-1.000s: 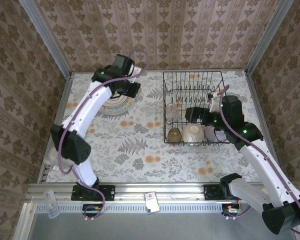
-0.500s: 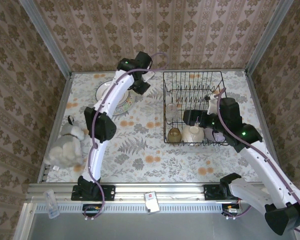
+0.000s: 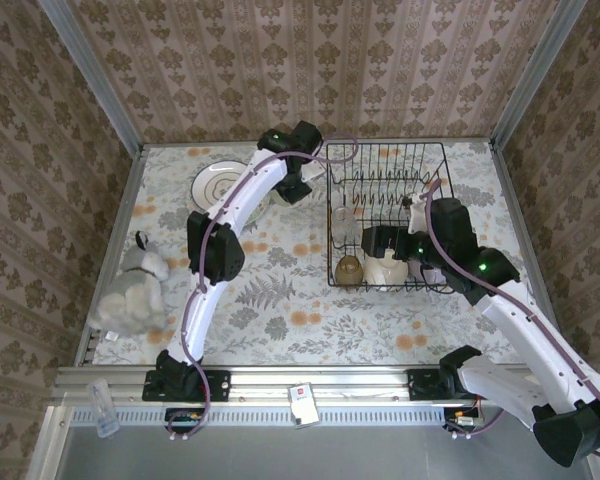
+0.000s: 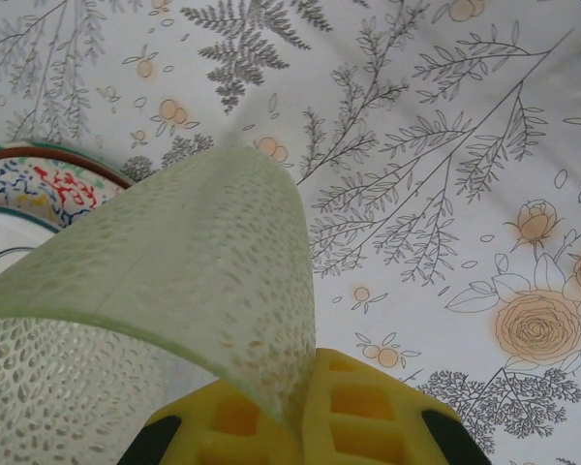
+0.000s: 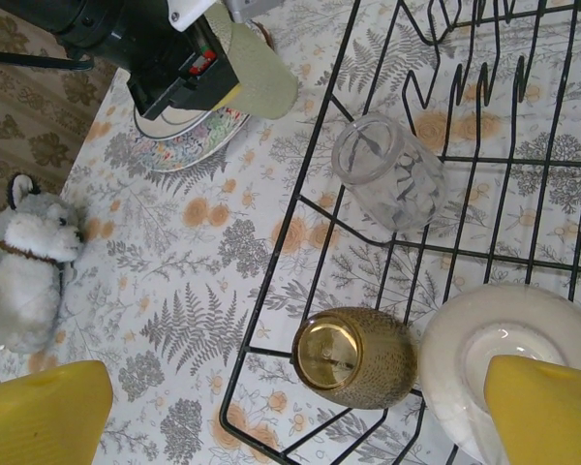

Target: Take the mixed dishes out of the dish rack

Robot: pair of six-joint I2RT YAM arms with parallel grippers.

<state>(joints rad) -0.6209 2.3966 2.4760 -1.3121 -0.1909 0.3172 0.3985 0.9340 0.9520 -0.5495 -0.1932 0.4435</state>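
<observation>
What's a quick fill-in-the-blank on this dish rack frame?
The left jaws are shut on a pale ___ glass.
The brown cup lies ___ the dish rack.
The right jaws stand ___ over the rack.
The plush dog sits far ___ of the rack.
Missing: green; inside; open; left.

A rack (image 3: 386,146) is set on the table's (image 3: 280,320) right half. In its near-left corner a cup (image 5: 353,356) is laid, with a bowl (image 5: 508,358) just to its right and a glass (image 5: 387,174) behind, apparently on its side. Left of the rack, plates (image 3: 218,184) are stacked; a tumbler (image 4: 174,281) is held between them and the rack. A toy (image 3: 130,292) is placed nearer, at the left edge.
</observation>
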